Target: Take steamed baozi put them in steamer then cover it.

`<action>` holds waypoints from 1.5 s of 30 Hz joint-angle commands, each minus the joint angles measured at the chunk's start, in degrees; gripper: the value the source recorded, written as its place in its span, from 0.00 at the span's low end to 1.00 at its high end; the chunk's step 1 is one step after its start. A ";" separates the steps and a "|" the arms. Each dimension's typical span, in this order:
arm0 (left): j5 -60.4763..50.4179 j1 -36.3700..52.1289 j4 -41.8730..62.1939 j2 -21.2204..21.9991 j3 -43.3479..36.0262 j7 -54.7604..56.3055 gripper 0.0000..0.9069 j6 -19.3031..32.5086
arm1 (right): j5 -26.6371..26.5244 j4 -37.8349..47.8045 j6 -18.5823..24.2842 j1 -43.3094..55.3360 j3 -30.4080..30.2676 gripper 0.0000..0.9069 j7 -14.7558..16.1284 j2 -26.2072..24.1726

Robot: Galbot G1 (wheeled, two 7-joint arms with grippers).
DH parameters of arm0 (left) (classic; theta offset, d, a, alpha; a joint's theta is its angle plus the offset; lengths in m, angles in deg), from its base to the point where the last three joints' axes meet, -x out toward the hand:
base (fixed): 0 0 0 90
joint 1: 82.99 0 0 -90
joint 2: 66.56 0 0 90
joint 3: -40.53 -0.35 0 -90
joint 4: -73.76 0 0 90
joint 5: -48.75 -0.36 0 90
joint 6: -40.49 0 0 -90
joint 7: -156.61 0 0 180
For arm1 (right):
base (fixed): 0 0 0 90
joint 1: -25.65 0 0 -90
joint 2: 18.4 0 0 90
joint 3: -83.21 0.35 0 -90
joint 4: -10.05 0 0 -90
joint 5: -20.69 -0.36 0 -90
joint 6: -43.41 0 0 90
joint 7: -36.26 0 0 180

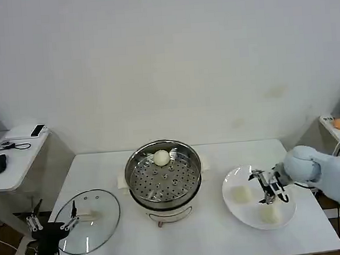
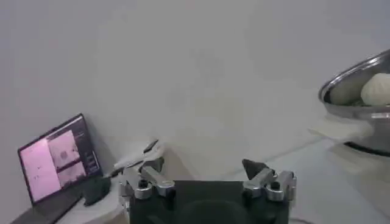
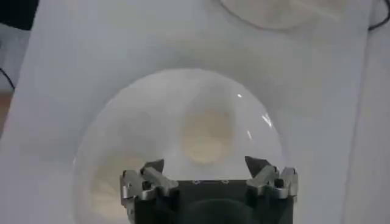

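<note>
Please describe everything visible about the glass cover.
The cover is a round lid of clear glass with a thin metal rim and a pale cream rectangular handle at its centre. It lies flat on the white table, handle up, to the left of the steamer and apart from it. The open left gripper is at its left edge.

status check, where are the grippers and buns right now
Right gripper open over plate, two buns left. Left gripper open, parked by lid. One bun in steamer.

Lab: bare white wall, side desk (image 1: 12,165) with laptop (image 2: 55,161).
</note>
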 commanded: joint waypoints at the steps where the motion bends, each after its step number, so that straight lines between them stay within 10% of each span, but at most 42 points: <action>1: 0.03 0.07 0.12 -0.10 0.07 -0.01 1.00 0.00 | 0.31 7.01 -1.61 -4.57 3.25 1.00 -0.36 6.12; 19: 0.18 0.36 0.76 -0.23 0.71 -0.10 1.00 -0.04 | 0.47 8.79 -2.95 -3.68 1.74 0.73 2.35 9.24; 45: 0.27 0.67 0.61 0.36 0.45 0.02 1.00 0.22 | -9.96 2.84 -4.24 19.86 -6.00 0.70 5.79 5.51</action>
